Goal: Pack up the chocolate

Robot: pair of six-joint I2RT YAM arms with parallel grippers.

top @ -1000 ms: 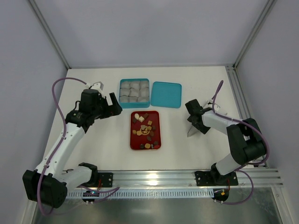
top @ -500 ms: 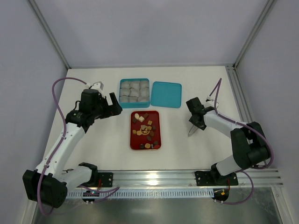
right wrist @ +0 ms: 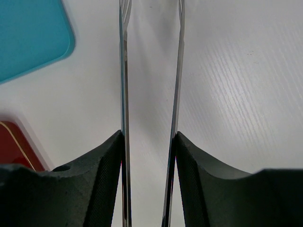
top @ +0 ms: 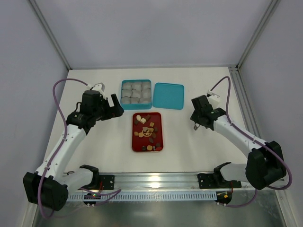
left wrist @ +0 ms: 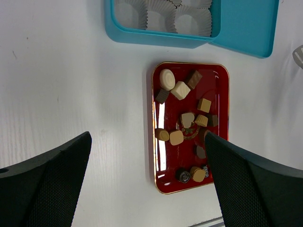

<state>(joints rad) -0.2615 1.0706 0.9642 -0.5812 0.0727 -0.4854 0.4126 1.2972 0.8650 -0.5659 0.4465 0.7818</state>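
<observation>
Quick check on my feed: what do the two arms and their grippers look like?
The left arm and right arm have white links, black joints and black bases. A purplish cable loops along each. The left gripper has broad black fingers with a fine mesh texture; the right gripper is black too.

I see the chocolate [left wrist: 176, 137] as about a dozen tiny loose pieces scattered on a red tray [left wrist: 222, 156]. At the end nearest the teal box [left wrist: 156, 38] lie a cream oval [left wrist: 166, 79], a cream square and a dark brown block. Tan squares and rounds fill the middle and the opposite end.
</observation>
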